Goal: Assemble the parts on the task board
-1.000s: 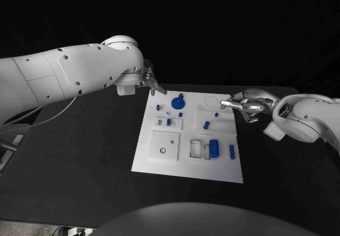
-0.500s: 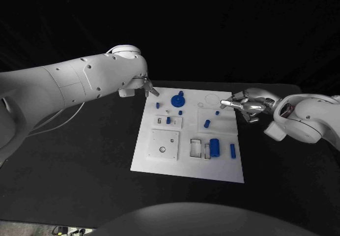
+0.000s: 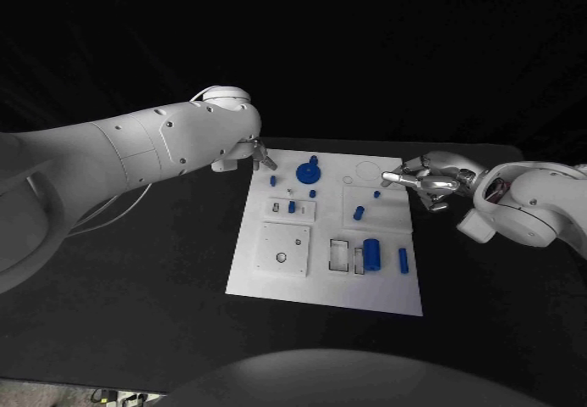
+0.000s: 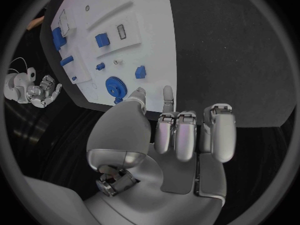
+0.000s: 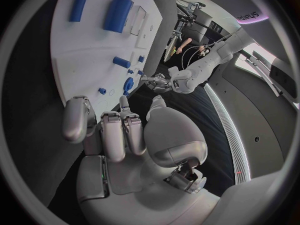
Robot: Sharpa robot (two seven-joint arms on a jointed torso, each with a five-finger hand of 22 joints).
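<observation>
The white task board [image 3: 284, 284] lies in the middle of the black table. A blue gear [image 3: 309, 175] stands near its far edge, a fat blue cylinder [image 3: 371, 250] and a slim blue peg [image 3: 403, 260] sit near its right front, and several small blue pieces lie between. My left hand [image 3: 259, 155] hovers at the board's far left corner, fingers apart and holding nothing; the gear [image 4: 116, 86] lies just beyond its fingertips [image 4: 167, 92]. My right hand [image 3: 422, 182] hangs at the board's far right edge, also holding nothing. The right wrist view shows the cylinder [image 5: 117, 14] and the peg [image 5: 80, 2].
A square white plate [image 3: 284, 248] with a small hole is set into the board's left front, beside two rectangular recesses [image 3: 338, 254]. Bare black table surrounds the board on all sides. My big white left arm [image 3: 135, 157] reaches across the table's left side.
My left arm has swung its elbow inward and the left hand has drifted slightly along the board's far left corner. The right hand and the parts have stayed put.
</observation>
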